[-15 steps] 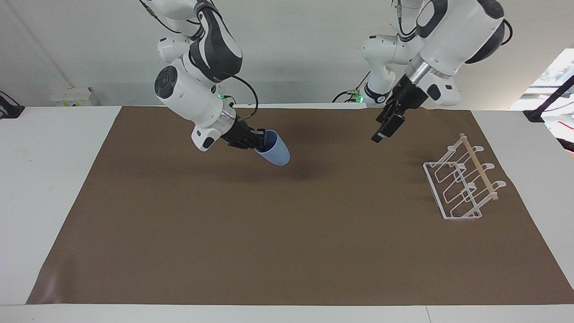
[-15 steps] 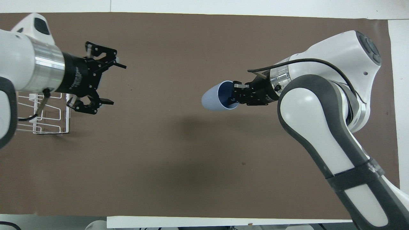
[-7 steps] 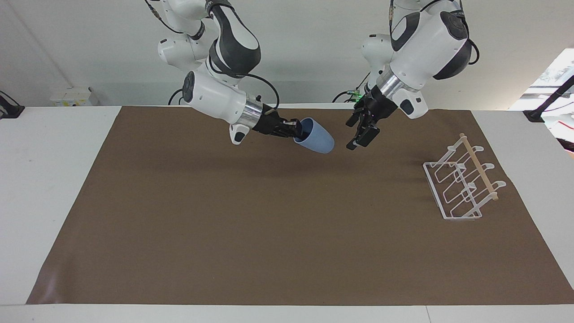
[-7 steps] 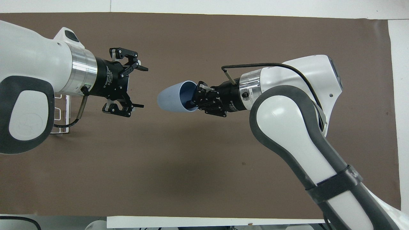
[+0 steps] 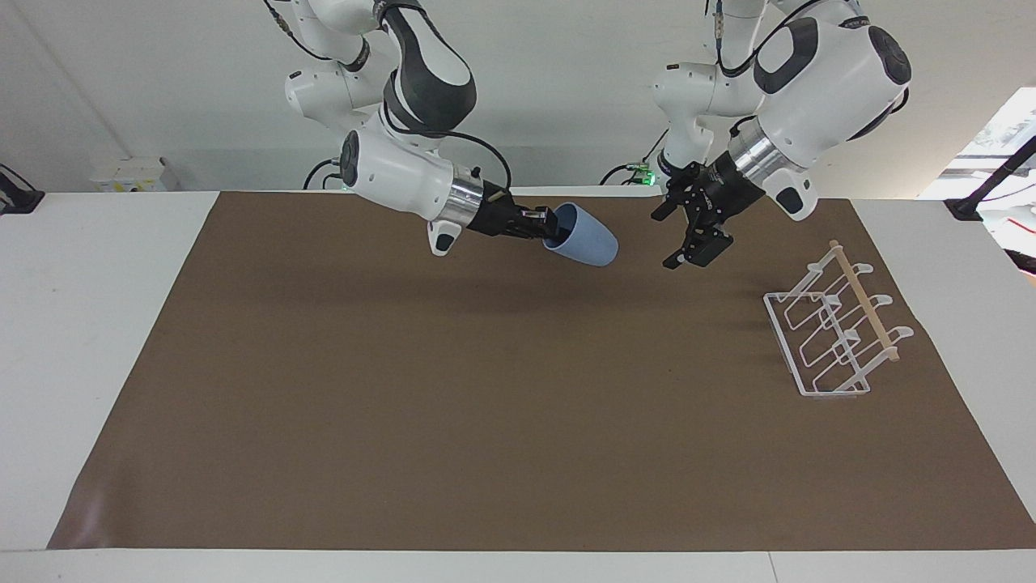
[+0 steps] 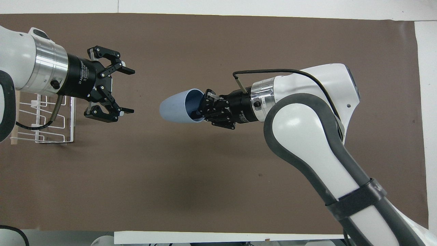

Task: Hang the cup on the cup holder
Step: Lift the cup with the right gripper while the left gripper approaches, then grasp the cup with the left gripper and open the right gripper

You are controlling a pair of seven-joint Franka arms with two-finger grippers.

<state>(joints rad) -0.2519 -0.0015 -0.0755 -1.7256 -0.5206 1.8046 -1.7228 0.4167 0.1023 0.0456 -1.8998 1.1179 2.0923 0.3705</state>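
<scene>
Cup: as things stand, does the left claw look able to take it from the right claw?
Probably yes. The left claw is open and faces the cup's closed end, with only bare air over the mat between them. The right claw holds the cup by its rim.

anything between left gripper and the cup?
Nothing: only bare brown mat under the gap between the open left gripper and the cup, clearest in the overhead view.
</scene>
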